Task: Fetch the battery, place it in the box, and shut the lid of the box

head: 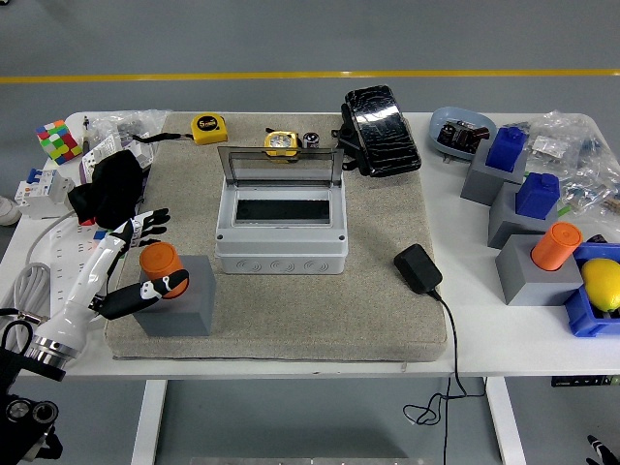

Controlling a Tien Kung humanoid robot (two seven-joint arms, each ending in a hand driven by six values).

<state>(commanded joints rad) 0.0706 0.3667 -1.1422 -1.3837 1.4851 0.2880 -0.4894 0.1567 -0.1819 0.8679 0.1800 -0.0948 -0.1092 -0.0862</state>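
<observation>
An orange cylindrical battery [159, 262] stands upright in a grey block [179, 305] at the front left of the beige mat. My left hand [145, 257] reaches in from the lower left and brackets it: the fingers [147, 224] are spread behind it, the thumb lies across its front, and no firm grasp shows. The grey box [281, 247] sits mid-mat with its clear lid [280, 165] standing upright at the back. Only a black tip of my right hand [600, 449] shows at the bottom right corner.
A second orange cylinder [556, 245] in a grey block stands at the right, with blue pieces [537, 194] on grey blocks behind it. A black adapter [418, 268] with its cable lies right of the box. A black cloth [108, 186], a colour cube [56, 140] and a tape measure [209, 127] are at the left.
</observation>
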